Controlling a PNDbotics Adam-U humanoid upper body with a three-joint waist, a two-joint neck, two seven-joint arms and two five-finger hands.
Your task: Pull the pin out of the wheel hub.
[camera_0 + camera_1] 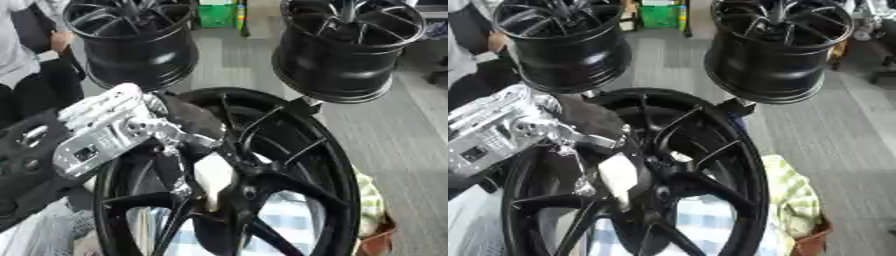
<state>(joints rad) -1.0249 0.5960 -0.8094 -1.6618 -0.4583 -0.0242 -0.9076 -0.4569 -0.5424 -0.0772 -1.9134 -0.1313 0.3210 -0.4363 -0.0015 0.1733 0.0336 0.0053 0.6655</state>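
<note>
Left eye view: we see a black wheel hub (262, 180) filling the lower middle, its bottom cut off by the picture's edge. The left hand (188, 127) comes in from the left on a silver and black arm and reaches over the rim toward the centre. Its silver fingers stand out against the black spokes. A pale, whitish shape (214, 177) sits just below the hand near the centre; we cannot say whether it is the pin. Two more black wheels (144, 47) stand behind on the grey floor.

Right eye view: the same pale shape (619, 179) shows more clearly as a blocky piece beside the central spokes. A checked cloth (794, 197) lies under the hub, mostly hidden. The right hand shows in neither view.
</note>
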